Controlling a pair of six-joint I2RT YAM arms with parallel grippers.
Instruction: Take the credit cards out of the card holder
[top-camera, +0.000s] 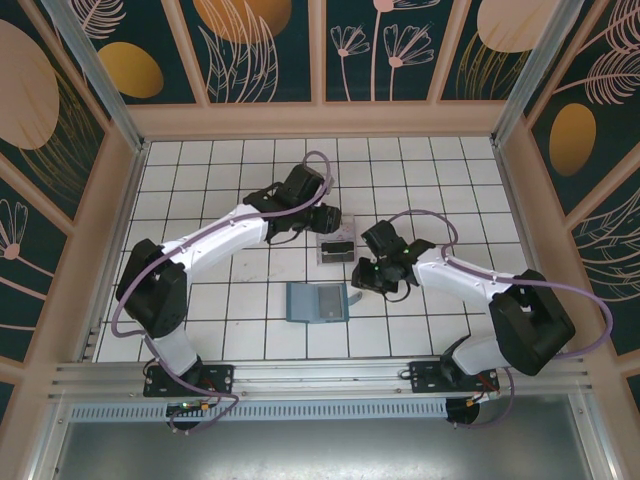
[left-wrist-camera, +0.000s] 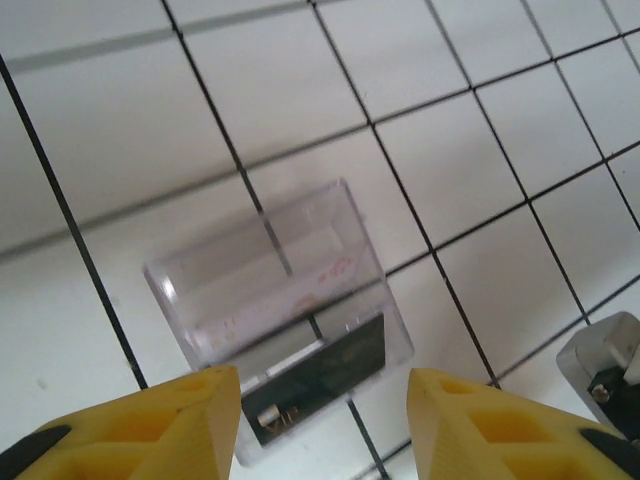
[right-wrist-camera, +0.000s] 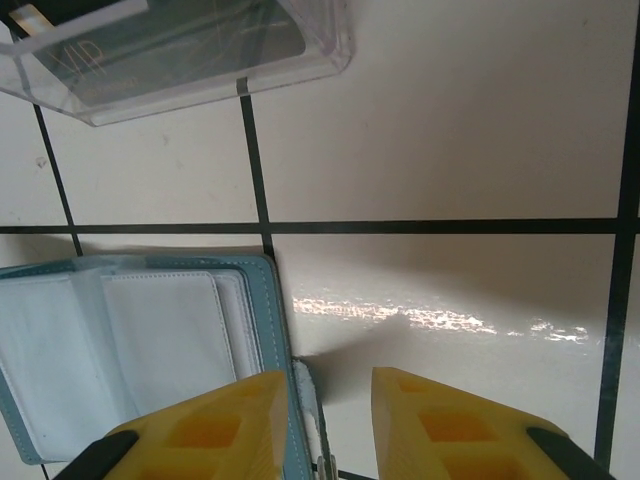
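The open holder (top-camera: 317, 302) lay at the table's (top-camera: 200, 200) front, long axis left to right, its right edge just between the fingers of the right gripper (right-wrist-camera: 330, 405), whose jaws stood narrowly apart, gripping nothing; that arm was nearer. The left gripper (left-wrist-camera: 325, 410) hung wide and empty above the tray (left-wrist-camera: 260, 270), which held a dark card (left-wrist-camera: 330, 370); the holder's pockets looked empty, though blurred

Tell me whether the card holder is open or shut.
Open: the card holder lies spread flat, its pale inner sleeves facing up.
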